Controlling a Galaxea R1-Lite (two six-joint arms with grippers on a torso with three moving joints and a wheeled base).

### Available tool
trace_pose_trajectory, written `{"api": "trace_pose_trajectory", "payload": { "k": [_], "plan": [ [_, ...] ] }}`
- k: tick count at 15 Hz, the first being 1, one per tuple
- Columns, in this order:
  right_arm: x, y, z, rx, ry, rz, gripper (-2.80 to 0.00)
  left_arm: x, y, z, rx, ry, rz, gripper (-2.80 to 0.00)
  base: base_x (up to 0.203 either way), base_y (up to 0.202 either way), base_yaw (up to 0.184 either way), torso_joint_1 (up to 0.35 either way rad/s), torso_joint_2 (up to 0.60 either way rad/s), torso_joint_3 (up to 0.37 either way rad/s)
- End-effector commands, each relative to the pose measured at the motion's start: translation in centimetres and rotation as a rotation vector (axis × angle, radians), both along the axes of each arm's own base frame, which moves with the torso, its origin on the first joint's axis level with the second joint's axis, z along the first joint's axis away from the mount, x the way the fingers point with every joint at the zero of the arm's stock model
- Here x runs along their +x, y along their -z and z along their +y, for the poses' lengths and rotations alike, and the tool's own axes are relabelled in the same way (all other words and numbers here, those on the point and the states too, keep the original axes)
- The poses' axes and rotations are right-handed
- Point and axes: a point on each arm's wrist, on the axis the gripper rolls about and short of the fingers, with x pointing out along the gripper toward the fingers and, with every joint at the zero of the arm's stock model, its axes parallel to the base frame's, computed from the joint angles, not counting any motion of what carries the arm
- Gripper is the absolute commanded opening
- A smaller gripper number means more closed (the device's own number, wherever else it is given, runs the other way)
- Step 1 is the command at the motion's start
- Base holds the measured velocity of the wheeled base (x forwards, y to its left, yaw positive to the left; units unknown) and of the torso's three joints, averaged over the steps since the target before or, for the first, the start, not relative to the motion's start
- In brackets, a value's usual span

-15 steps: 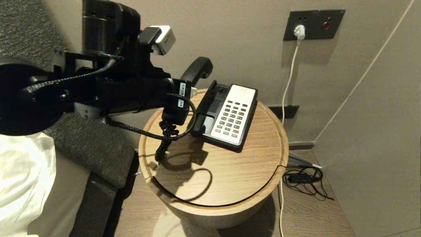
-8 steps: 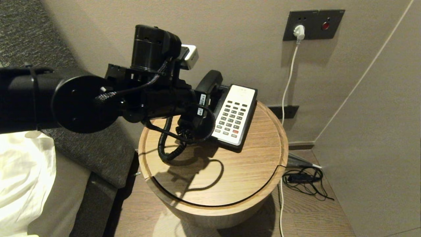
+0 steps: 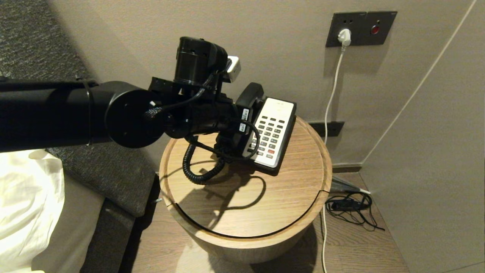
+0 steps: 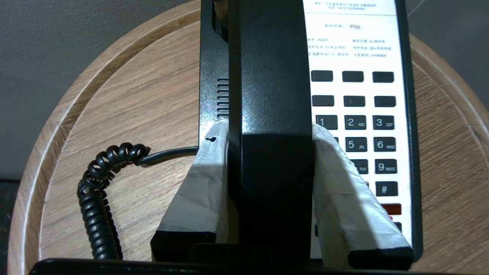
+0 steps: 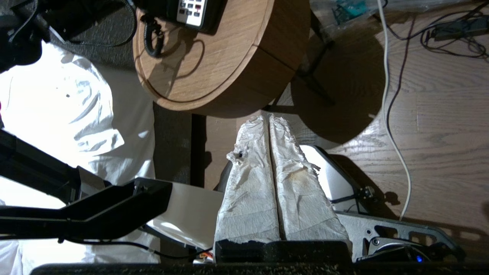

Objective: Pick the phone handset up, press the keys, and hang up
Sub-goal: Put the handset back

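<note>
Item: black handset (image 4: pixel 273 114), gripped across its middle by the left gripper (image 4: pixel 271 152); the white-wrapped fingers (image 4: pixel 206 179) press on both of its sides. It lies lengthwise over the cradle side of the phone base (image 3: pixel 273 131), close above it or just touching; which of the two cannot be told.

Item: phone base, black with a white keypad panel (image 4: pixel 363 114), standing toward the wall side of the round wooden worktop (image 3: pixel 242 204).

Item: coiled cord (image 4: pixel 95 202), running from the base's side and lying curled on the worktop beside it.

Item: right gripper (image 5: pixel 270 172), parked low and well apart from the worktop, over the floor; its wrapped fingers are pressed together on nothing.

Step in hand, by judgement: hanging up, the last of the three.

Next move calls for: lowering the handset squarely until both ends seat in the cradle, then parting the fingers and lifting clear without catching the cord or nudging the base.
</note>
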Motion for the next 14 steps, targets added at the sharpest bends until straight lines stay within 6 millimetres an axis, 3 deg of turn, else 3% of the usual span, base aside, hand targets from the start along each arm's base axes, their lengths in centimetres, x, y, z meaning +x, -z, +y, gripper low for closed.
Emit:
{"api": "trace_pose_trajectory", "payload": {
  "k": [1,14],
  "plan": [
    [0.2,0.3,0.1,-0.006,-0.002,0.019,-2.8,0.3,0.4,-0.2,0.008,-0.005,0.008,-2.8,0.0,0.0,0.0,0.0,0.0,0.0],
    [0.5,0.9,0.3,-0.002,-0.01,0.02,-2.8,1.5,1.6,-1.0,0.013,-0.034,0.014,-2.8,0.0,0.0,0.0,0.0,0.0,0.0]
  ]
}}
